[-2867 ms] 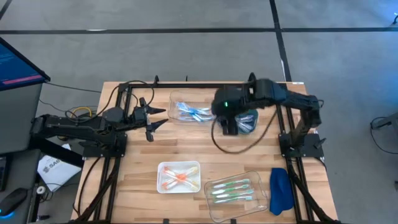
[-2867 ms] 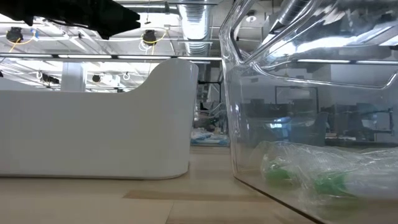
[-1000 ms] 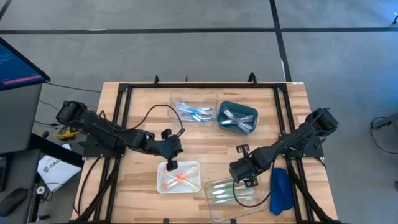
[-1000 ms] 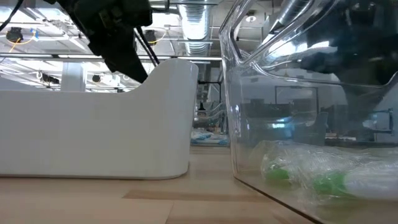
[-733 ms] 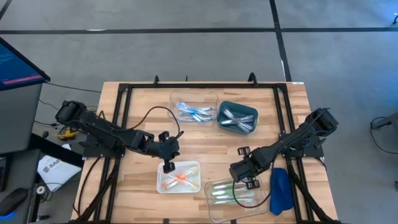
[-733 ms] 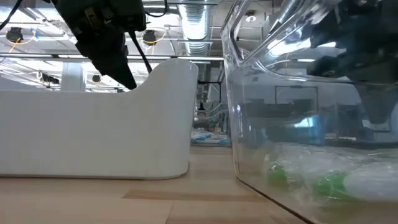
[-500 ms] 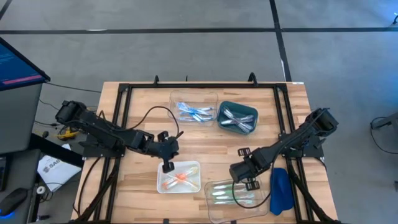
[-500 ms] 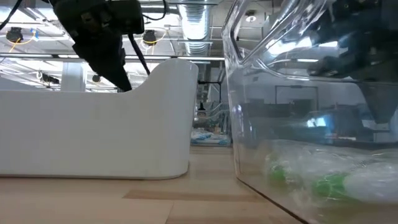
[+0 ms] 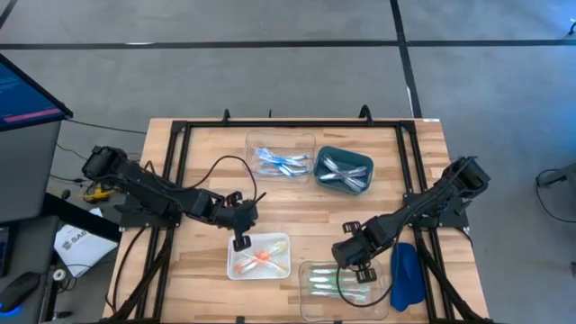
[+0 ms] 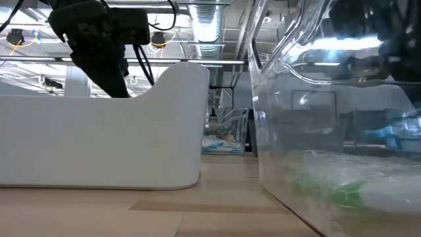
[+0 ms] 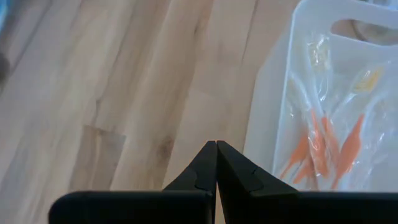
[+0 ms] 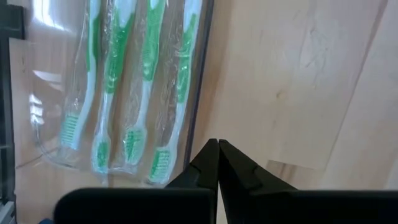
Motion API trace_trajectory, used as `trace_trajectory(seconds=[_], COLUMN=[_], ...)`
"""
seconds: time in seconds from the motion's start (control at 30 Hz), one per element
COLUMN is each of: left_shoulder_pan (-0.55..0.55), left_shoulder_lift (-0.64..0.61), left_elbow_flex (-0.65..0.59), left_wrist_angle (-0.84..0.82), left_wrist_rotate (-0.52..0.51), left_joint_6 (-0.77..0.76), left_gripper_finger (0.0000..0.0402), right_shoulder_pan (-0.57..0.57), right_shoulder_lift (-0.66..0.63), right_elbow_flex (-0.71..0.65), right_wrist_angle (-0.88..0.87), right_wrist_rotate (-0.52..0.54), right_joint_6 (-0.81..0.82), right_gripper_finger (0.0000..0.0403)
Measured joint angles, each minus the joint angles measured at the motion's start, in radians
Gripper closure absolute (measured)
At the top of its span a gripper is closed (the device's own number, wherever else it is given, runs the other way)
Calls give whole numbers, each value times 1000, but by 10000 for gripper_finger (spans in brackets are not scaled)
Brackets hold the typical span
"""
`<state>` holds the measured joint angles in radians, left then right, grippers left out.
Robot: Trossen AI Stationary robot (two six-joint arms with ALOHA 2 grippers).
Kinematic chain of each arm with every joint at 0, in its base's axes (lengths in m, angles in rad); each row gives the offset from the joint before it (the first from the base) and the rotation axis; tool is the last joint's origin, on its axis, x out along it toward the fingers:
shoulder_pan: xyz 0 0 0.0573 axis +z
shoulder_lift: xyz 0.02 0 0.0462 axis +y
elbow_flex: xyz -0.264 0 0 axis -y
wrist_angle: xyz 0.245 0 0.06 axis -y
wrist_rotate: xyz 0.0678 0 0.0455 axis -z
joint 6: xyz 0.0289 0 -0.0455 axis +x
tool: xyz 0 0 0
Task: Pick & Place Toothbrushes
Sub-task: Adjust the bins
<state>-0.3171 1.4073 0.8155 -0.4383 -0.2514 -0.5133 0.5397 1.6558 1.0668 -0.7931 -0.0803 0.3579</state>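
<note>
**Colours on the table**

The table (image 9: 202, 261) is pale honey-toned wood with a streaked grain, framed by black rails (image 9: 288, 123). Both arms are black.

At the far side, a clear tray (image 9: 281, 159) holds light blue toothbrushes (image 9: 277, 162); to its right a dark teal bowl (image 9: 343, 169) holds white-grey ones (image 9: 340, 170).

At the near side, a white tray (image 9: 259, 256) carries orange toothbrushes (image 11: 323, 149) in glossy clear wrap. To its right, a transparent tray (image 9: 344, 290) holds green-and-white toothbrushes (image 12: 130, 81), white-handled with green bristles. At the right edge lies a deep blue cloth (image 9: 406, 274).

The floor (image 9: 270, 72) is grey with black stripes.
</note>
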Motion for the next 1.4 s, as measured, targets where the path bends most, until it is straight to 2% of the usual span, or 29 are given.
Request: trace_trajectory(seconds=[0.43,1.13,1.4], left_shoulder_pan=[-23,-56,-56], left_shoulder_lift=[127,131,131], left_elbow_flex=[-4,-4,-4], left_wrist_angle=[56,247,305], left_wrist_rotate=[104,104,147], left_joint_6=[-24,8,36], left_gripper_finger=[401,401,401], right_shoulder_pan=[16,3,3], right_shoulder_lift=[0,0,0], right_elbow_flex=[0,0,0], right_wrist_angle=[22,50,50], right_wrist_rotate=[2,-24,-26], right_joint_6=[10,-17,-17], right_gripper_finger=[403,403,403])
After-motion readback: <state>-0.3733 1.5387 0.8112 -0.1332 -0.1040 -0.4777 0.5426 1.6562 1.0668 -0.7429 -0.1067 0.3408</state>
